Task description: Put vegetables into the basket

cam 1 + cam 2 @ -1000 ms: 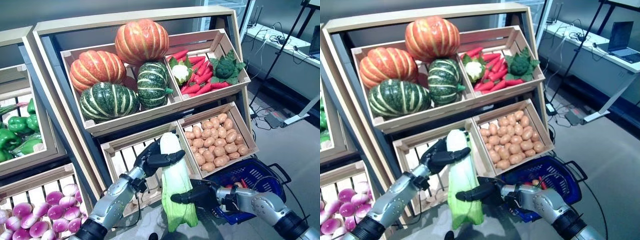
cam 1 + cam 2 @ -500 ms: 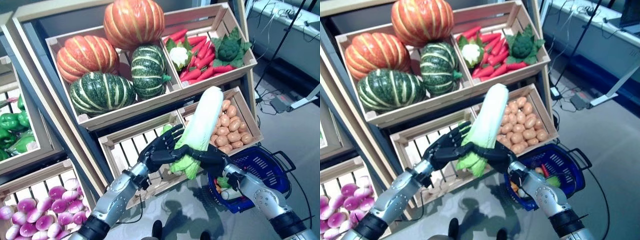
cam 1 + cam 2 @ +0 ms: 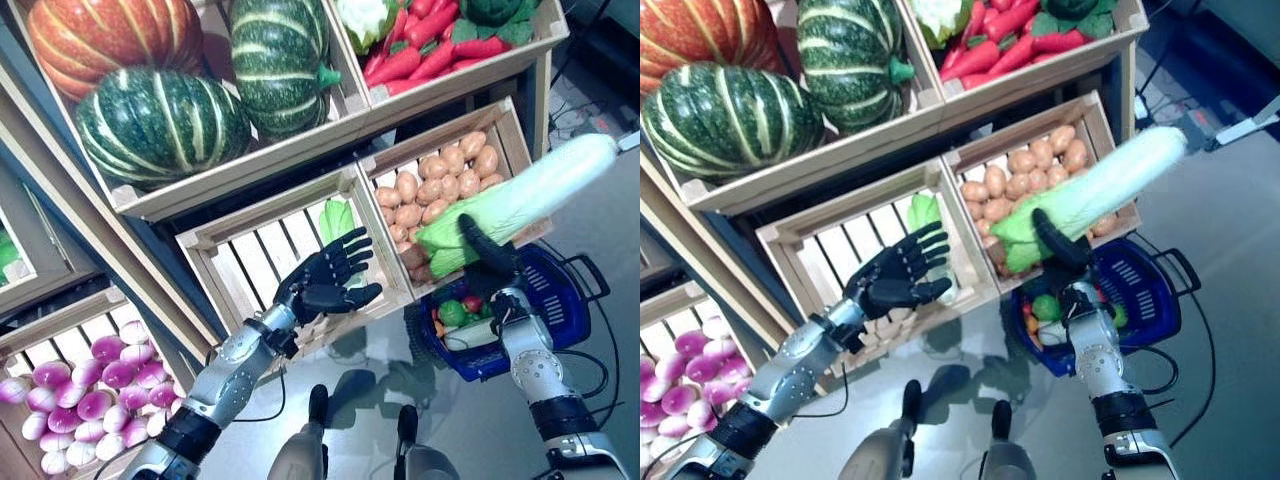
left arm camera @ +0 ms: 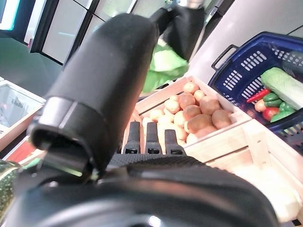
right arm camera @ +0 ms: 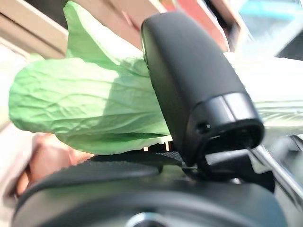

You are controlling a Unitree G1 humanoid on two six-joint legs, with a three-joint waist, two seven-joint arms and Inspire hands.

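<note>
Napa cabbage (image 3: 520, 200) in our right hand (image 3: 483, 252), thumb and fingers curled round its leafy end, white end pointing right, out past the potato crate (image 3: 513, 128), above the blue basket (image 3: 560, 300). Our left hand (image 3: 322, 284) is spread and holds nothing, in front of the slatted crate (image 3: 240, 262).

My left hand (image 3: 322, 285) hangs out in front with its fingers spread straight and its palm up, gripping nothing, on a forearm that reaches up from the lower left. My right hand (image 3: 490, 258) is raised on an almost upright forearm, with thumb and fingers curled round the cabbage (image 3: 520, 201) near its leafy end.
</note>
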